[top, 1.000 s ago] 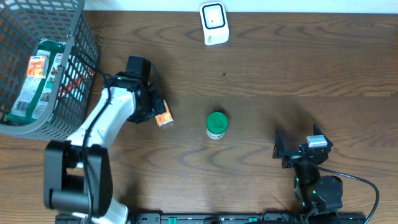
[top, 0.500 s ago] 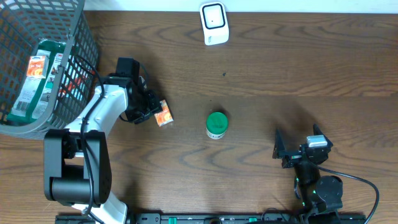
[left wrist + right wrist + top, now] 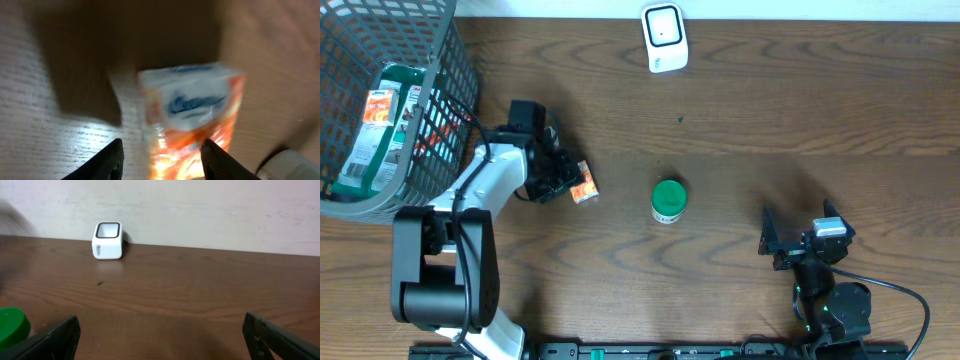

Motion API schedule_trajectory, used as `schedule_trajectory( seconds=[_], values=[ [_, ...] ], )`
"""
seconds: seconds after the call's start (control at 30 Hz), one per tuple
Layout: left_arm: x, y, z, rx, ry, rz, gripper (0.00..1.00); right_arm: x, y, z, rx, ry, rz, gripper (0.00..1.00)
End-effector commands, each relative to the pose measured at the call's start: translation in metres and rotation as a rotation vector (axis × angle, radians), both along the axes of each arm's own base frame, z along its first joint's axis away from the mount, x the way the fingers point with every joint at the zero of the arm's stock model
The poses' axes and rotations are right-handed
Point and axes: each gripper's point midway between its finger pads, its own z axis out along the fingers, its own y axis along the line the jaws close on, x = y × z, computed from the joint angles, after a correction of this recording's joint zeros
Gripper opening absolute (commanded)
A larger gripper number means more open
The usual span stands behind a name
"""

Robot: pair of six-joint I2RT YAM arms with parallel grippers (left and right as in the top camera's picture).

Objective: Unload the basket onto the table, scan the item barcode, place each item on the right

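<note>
Nothing is scanned yet, I'd say. The small orange-and-white packet (image 3: pixel 583 186) lies flat on the brown wooden desk (image 3: pixel 770 110), well apart from the white box scanner (image 3: pixel 663 37), down and to its left. The left claw (image 3: pixel 161 145) stands parted at the packet's end, not clamped on it as far as I can see. The right claw (image 3: pixel 160 330) hangs wide apart, far down-right of the scanner, holding nothing. Lifting the packet and presenting its barcode remain. The grey wire basket (image 3: pixel 432 150), far left of the scanner, holds printed packets (image 3: pixel 378 125).
</note>
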Motion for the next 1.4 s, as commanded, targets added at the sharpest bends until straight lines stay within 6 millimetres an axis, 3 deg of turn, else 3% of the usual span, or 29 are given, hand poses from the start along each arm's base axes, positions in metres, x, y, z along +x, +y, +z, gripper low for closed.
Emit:
schedule_trajectory(
  seconds=[0.0,0.2,0.33,0.47,0.57,0.73,1.03,1.2,1.37],
  values=[
    [-0.005,0.004,-0.008,0.007,0.008,0.001,0.47,0.000,-0.003,-0.001,0.016,0.006,-0.015,0.99],
    [-0.004,0.004,-0.016,0.005,-0.018,0.002,0.43,0.000,-0.003,-0.001,0.016,0.006,-0.015,0.99],
    [-0.009,0.004,-0.024,0.005,-0.024,0.002,0.32,0.000,-0.003,-0.001,0.016,0.006,-0.015,0.99],
    [-0.005,0.003,-0.020,0.003,-0.041,0.002,0.13,0.000,-0.003,-0.001,0.016,0.006,-0.015,0.99],
    [0.007,0.003,-0.003,0.000,-0.094,0.002,0.09,0.000,-0.003,-0.001,0.016,0.006,-0.015,0.99],
    [0.025,0.014,0.047,0.083,-0.204,0.019,0.08,0.000,-0.003,-0.001,0.016,0.006,-0.015,0.99],
    [0.023,0.038,0.127,0.552,-0.281,-0.041,0.08,0.000,-0.003,-0.001,0.016,0.006,-0.015,0.99],
    [0.028,0.014,0.151,0.714,-0.339,-0.155,0.07,0.000,-0.003,-0.001,0.016,0.006,-0.015,0.99],
    [0.034,-0.014,0.144,0.839,-0.379,-0.239,0.07,0.000,-0.003,-0.001,0.016,0.006,-0.015,0.99]
  ],
)
